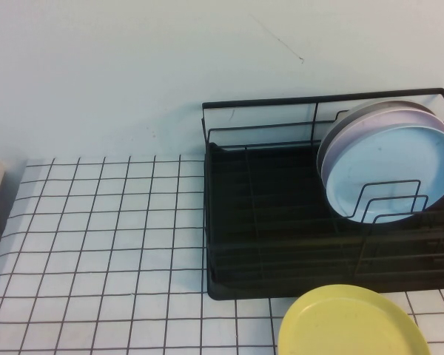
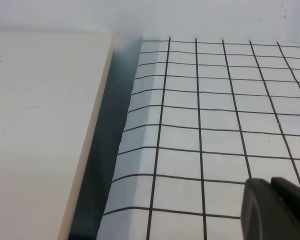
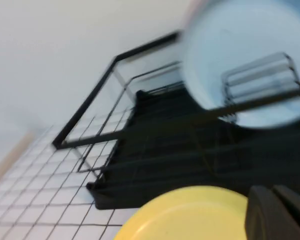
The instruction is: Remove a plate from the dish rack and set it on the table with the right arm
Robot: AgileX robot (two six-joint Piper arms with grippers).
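The blue plate (image 1: 396, 174) stands on edge in the dish rack (image 1: 281, 229), front of a small stack, leaning back on a pale pink plate (image 1: 370, 122) w/ another plate's rim just behind that. Wire loops (image 1: 391, 200) cross its lower face. The stack sits at the right end of the rack, toward the far right corner of the table (image 1: 96, 251). The rack fills the right half of the table, back rail near the far edge, black tray base touching the grid surface.

A yellow plate (image 1: 351, 325) lies flat on the table just in front of the rack's near edge, by the near right corner, partly cut off at the near edge.

Right gripper (image 3: 280, 212): only a black tip shows in the right wrist view, low over the near right part of the table, near the yellow plate (image 3: 190, 212) w/ rack (image 3: 155, 150) and blue plate (image 3: 240, 65) beyond. It's apart from the blue plate; can't tell if it's released or clenched.

Left gripper (image 2: 275, 210): black tip seen in the left wrist view, above the grid near the table's left edge, beside a cream-white slab (image 2: 40, 130) that runs along that edge. State can't be told either. Neither arm shows in the high view.
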